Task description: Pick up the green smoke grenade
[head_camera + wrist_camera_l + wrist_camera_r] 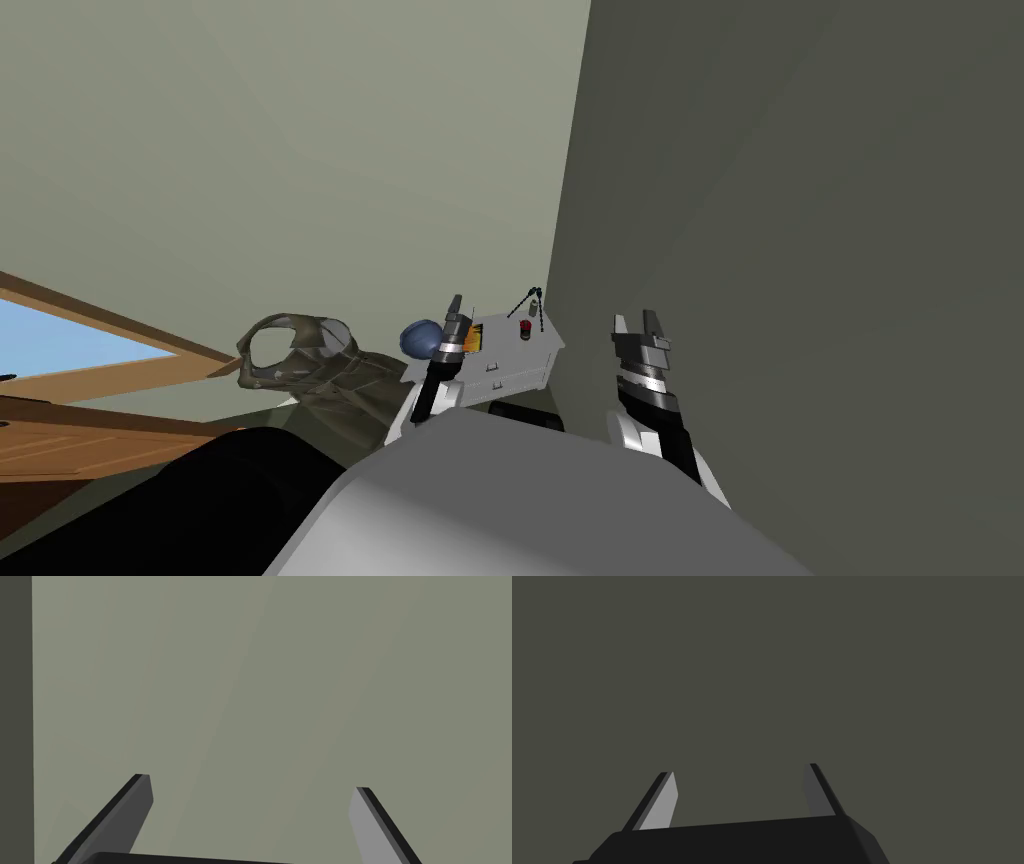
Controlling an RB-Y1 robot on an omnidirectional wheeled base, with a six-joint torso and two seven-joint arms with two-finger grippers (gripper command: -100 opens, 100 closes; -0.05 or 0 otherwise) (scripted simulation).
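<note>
Head view, starting at the left edge: a window (pixel 60 350) in a brown frame, then a mottled olive bag (pixel 300 360) left of centre and a blue round thing (pixel 420 338) beside it. My left gripper (pixel 455 312) rises just right of that, in front of a small white cabinet (pixel 505 372) at the middle of the frame.

On the cabinet top are an orange-yellow item (pixel 472 340), a red thing (pixel 524 328) and, just above the red thing in the frame, a small grey-green can (pixel 521 310). I take the can for the smoke grenade, though it is too small to be sure. Right of the cabinet, my right gripper (pixel 636 320) stands before the dark wall (pixel 800 250).

Both wrist views face bare wall. The left gripper (pixel 252 782) has its fingers apart and empty, and so does the right gripper (pixel 739 768).

I judge this to be the approach step, with nothing grasped yet. Next I should tip the left hand down toward the cabinet top, bring the can between the fingers and keep off the red thing beside it.
</note>
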